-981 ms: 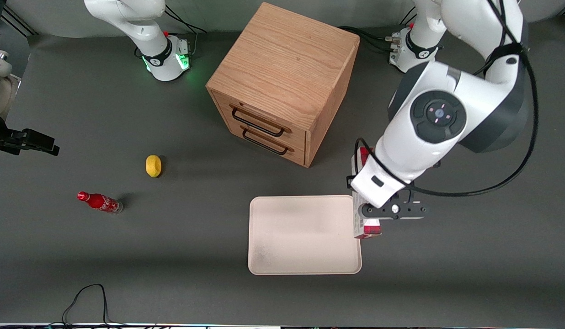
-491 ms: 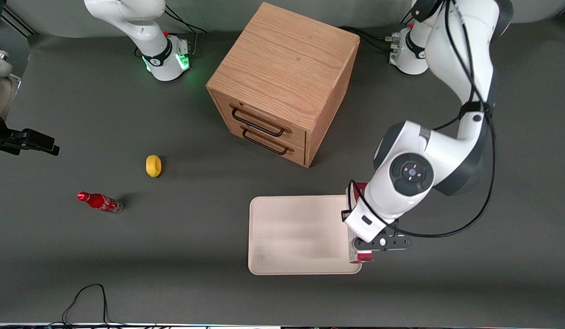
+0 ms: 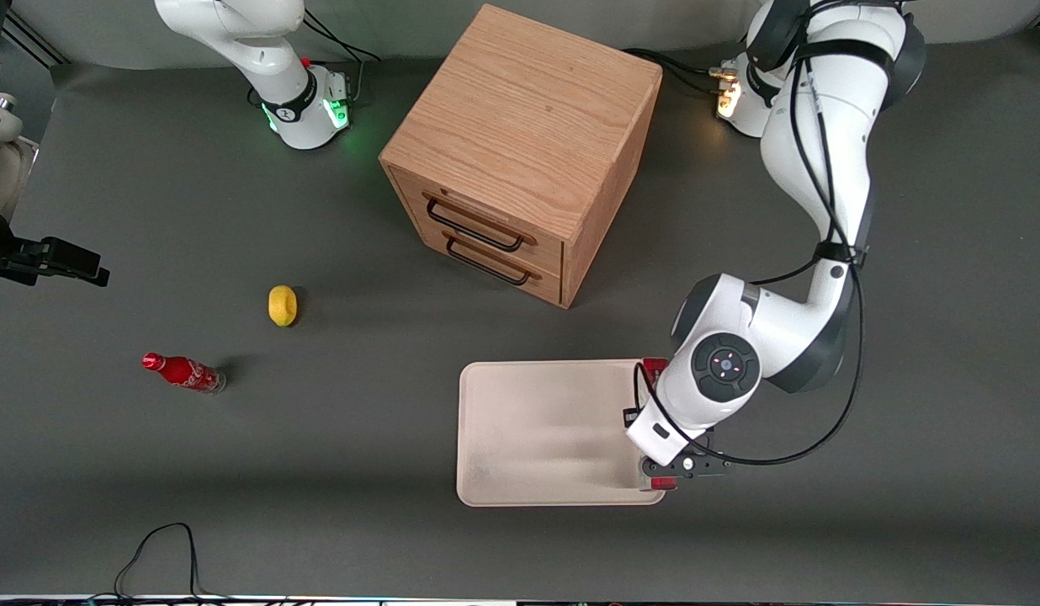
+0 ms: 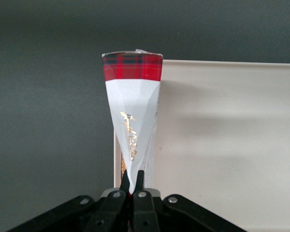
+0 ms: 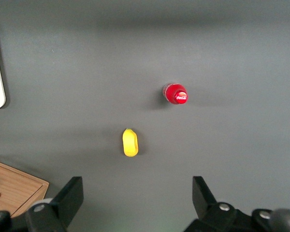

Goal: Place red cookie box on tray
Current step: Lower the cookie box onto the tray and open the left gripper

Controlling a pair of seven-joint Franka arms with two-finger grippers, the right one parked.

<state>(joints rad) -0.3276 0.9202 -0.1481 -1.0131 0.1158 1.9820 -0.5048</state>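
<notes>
So the red cookie box (image 4: 132, 101) is held by the gripper (image 3: 673, 473), with the fingers (image 4: 134, 186) clamped tight across the middle of it, so tight that the carton is pinched to a wedge there. The box is seen over the tray (image 3: 537, 429), right along the short edge nearest the working arm. In the front view only two red bits of it can be made out, one poking out at the edge farther from the camera and one at the end nearer the camera, the rest being covered by the arm.

What matters most here is the long axis: it runs straight out both ways from the fingers, parallel to that short rim, and the wrist view shows it sitting basically on the line of the rim, with dark worktop (image 4: 43, 121) on one side and cream tray on the other. Whether the box is resting on the tray, on the rim, or just above it can't be told. If it were let go as it sits, it would probably end up half on the rim, so a small nudge toward the tray's middle looks sensible before release.
</notes>
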